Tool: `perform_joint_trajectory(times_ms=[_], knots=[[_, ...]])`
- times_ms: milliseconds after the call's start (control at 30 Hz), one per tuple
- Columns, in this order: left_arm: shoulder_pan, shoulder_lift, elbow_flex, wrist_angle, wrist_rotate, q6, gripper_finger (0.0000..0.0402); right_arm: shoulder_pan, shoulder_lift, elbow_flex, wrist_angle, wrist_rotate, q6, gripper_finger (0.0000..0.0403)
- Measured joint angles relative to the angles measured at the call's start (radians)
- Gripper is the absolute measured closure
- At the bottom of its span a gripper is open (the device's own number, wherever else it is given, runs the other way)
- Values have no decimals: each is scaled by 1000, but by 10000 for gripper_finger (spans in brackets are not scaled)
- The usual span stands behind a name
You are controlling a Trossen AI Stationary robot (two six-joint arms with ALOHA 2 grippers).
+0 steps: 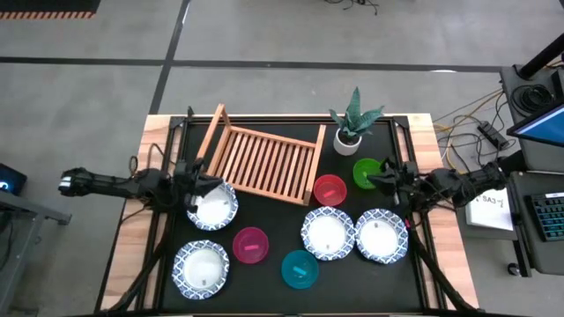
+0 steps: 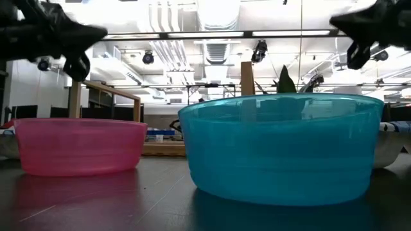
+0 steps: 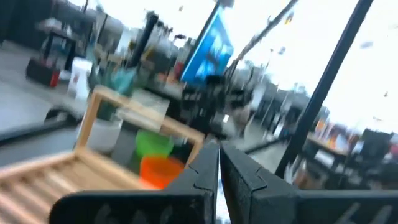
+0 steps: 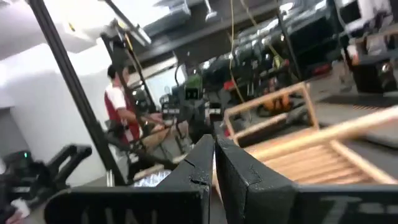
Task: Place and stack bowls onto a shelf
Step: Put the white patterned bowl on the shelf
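Nothing on the wooden slatted shelf (image 1: 264,162) yet, so I read this as the very start: picking the first bowl.

Largest first: black-topped table (image 1: 264,291) with wood edges, shelf at the far middle, raised frame toward the left arm's side. Four white blue-rimmed bowls: one just by the shelf's near-left corner (image 1: 213,207), one near-left (image 1: 201,269), two side by side right of centre (image 1: 328,233) (image 1: 381,235). Small ones: pink bowl (image 1: 250,244), teal bowl (image 1: 300,268), red bowl (image 1: 330,188), green bowl (image 1: 367,172). Potted plant (image 1: 350,132) beside the shelf, not part of the job.

Left end effector (image 1: 199,187) hovers at the far rim of the nearest patterned bowl; its fingers look pressed together, holding nothing (wrist view agrees). Right end effector (image 1: 385,180) sits by the green bowl, also closed and empty.

Next move, my guess: open the left fingers, drop onto that bowl's rim, pinch, lift to the shelf.

Room: grey floor, cables and a monitor right of the table, a person (image 4: 118,106) sitting in the background.
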Motion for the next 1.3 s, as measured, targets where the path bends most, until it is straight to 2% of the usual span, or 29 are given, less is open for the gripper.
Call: perform_joint_trajectory(times_ms=[100, 333, 467, 633, 733, 833, 967, 1033, 1133, 1233, 1300], knots=[[0, 1, 0, 105, -4, 48, 402, 0, 37, 68, -1, 6, -58, 394], [0, 1, 0, 323, -5, 56, 402, 0, 153, 241, -25, 38, -196, 394], [0, 3, 0, 386, -6, 28, 402, 0, 233, 330, -45, 91, -281, 394], [0, 22, 33, 363, -99, -54, 402, 0, 324, 423, -101, 163, -352, 394], [0, 70, 120, 220, -138, -92, 402, 0, 362, 462, -134, 187, -374, 394], [0, 153, 254, 0, -163, -168, 402, 0, 385, 492, -147, 188, -402, 394], [-6, 298, 481, -437, -147, -365, 402, 0, 390, 510, -152, 188, -427, 394], [-14, 391, 597, -721, -95, -531, 402, 0, 389, 510, -154, 189, -432, 394], [-39, 555, 736, -1116, 55, -771, 402, 0, 389, 509, -173, 189, -444, 394], [-89, 721, 818, -1328, 190, -884, 402, 0, 390, 509, -175, 189, -445, 394], [-125, 823, 855, -1371, 228, -895, 402, 0, 390, 509, -175, 189, -445, 394]])
